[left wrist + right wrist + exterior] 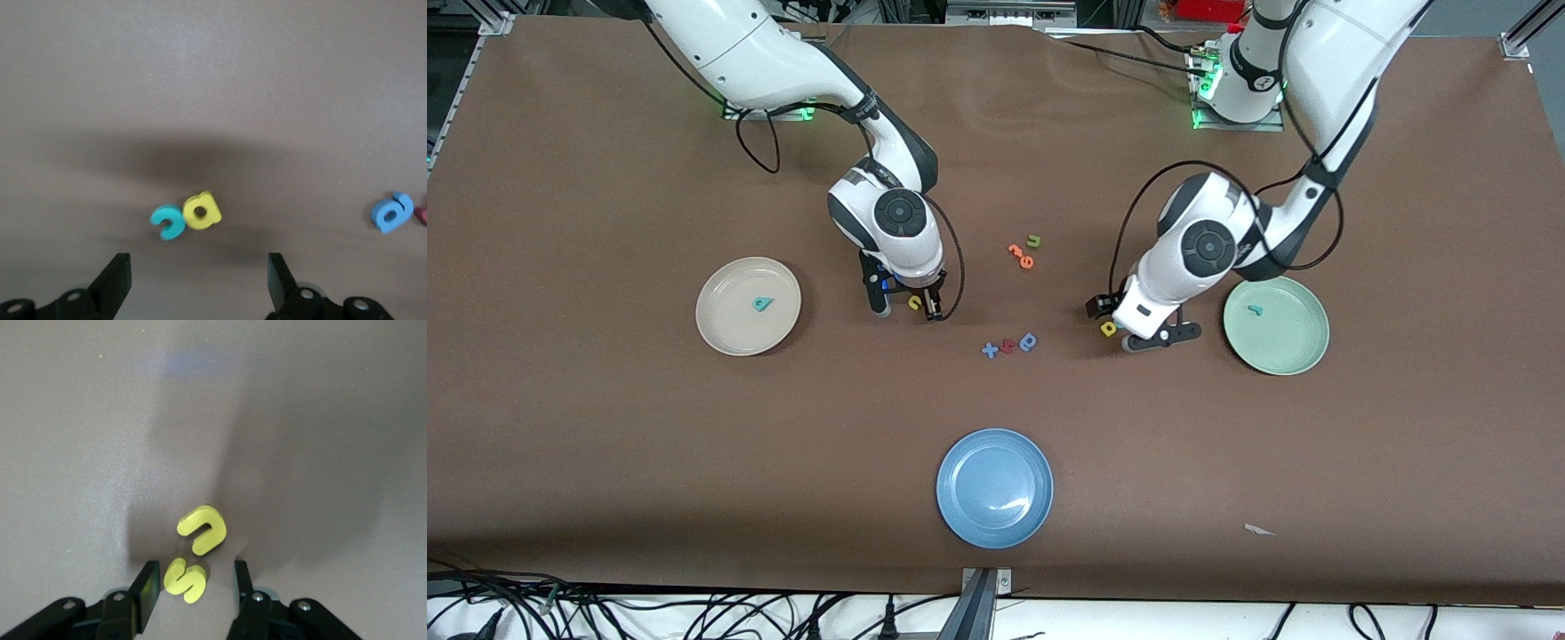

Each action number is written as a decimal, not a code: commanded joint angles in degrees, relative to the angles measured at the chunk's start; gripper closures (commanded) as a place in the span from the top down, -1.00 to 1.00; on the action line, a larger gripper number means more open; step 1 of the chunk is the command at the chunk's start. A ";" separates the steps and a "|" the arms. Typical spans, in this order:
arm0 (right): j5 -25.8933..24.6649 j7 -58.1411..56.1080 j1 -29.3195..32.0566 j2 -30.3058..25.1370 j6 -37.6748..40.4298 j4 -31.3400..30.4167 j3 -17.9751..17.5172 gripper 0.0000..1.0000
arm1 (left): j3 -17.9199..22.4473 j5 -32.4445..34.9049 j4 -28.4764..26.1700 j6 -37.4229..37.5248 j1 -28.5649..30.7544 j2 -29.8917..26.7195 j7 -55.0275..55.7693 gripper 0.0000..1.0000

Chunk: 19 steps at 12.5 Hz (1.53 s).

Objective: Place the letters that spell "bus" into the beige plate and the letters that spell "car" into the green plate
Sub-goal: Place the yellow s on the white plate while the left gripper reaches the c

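Two white arms here, glossy rounded shells with dark grey bands at the joints. Each wrist carries a round dark grey cap ringed in concentric circles. Black cables loop loosely from forearm to wrist on both. Green lights glow at the bases; the left arm's base shows a small round black mark on white. The left gripper [1144, 324] is black, with flat, angular fingers [115, 277] and silver screws in the mounts. The right gripper [908, 307] has matching black fingers [148, 585], screws there too.
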State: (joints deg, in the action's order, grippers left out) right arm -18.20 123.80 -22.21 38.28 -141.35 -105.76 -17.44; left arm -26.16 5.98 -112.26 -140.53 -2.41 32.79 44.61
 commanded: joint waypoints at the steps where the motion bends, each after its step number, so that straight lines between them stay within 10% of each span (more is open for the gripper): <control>1: -1.14 0.22 0.06 -0.75 -1.12 -1.56 0.39 -0.39 | 0.50 6.22 0.81 -1.06 -0.32 1.66 4.42 0.82; 8: 0.61 -4.25 0.85 -4.43 4.04 -0.85 0.21 -0.59 | 0.67 11.60 1.68 -1.24 -0.32 3.24 10.91 0.60; 10: 8.22 -11.26 1.64 -7.59 8.96 0.20 0.21 -0.58 | 0.67 13.35 2.04 -1.24 -0.32 3.68 11.81 0.60; 19: 14.33 -69.93 14.73 -20.08 23.84 -8.92 7.49 -0.56 | 0.59 19.83 3.10 -1.06 -0.06 4.83 17.36 0.59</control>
State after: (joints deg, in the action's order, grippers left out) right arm -4.91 66.34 -9.91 22.12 -117.03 -108.78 -12.48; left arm -25.59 21.19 -110.40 -141.78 -2.40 36.64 61.68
